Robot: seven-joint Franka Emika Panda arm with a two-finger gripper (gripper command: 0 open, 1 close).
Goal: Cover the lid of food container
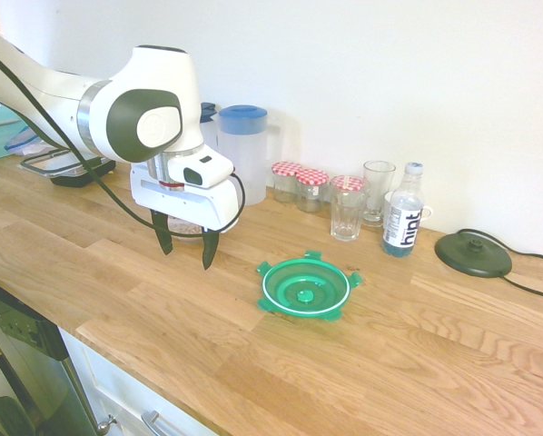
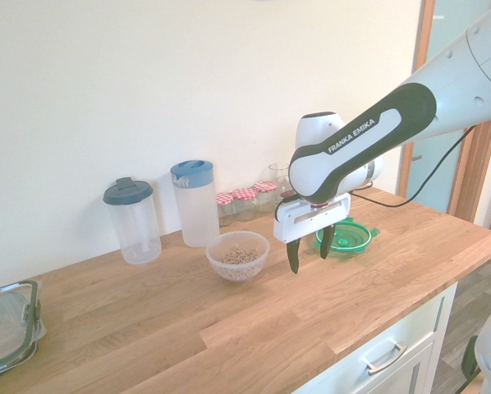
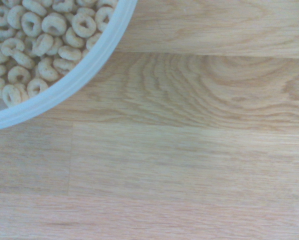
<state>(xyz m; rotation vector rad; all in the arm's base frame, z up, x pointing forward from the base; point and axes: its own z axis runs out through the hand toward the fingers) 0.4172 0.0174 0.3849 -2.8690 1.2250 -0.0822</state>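
The wooden table (image 1: 162,318) runs along a white wall, and the food container (image 2: 238,255) serves as my marker on it. The white arm (image 2: 442,90) reaches in over the table, and its gripper (image 2: 309,249) hangs just beside the container, on the side towards the lid, with the fingers (image 1: 209,248) spread apart and holding nothing. Behind the container, against the wall, stand a blue-lidded jug (image 2: 195,203) and a darker-lidded one (image 2: 132,219). The container itself is a clear round bowl, uncovered, filled with small cereal rings (image 3: 34,45) (plain to see in the wrist view). The green lid (image 1: 307,286) lies flat on the table, beyond the gripper from the container and well apart from it. Near the lid stand checked-top jars (image 1: 312,188), two glasses (image 1: 347,207) and a small bottle (image 1: 403,221).
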